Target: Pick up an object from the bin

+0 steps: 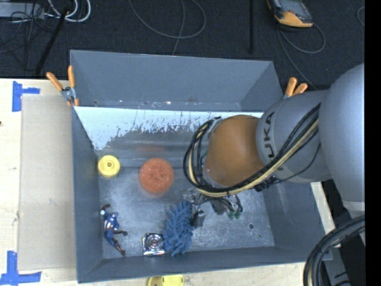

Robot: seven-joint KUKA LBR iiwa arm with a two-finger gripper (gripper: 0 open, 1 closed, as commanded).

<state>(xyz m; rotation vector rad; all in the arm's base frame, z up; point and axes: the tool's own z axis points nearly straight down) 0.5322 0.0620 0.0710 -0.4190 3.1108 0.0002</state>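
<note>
Ball (156, 175) right of cap (108, 166), figurine (112, 228) in front

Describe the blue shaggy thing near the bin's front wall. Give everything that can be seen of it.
The blue shaggy thing looks soft and tufted, like a chenille duster head, dark blue throughout. It is elongated and lies flat on the floor of the bin, near the middle of the front wall, slanting up toward the right. Its lower end lies against a small shiny metal thing. Its upper end reaches the gripper; whether they touch cannot be told. It lies apart from the orange ball.
</note>
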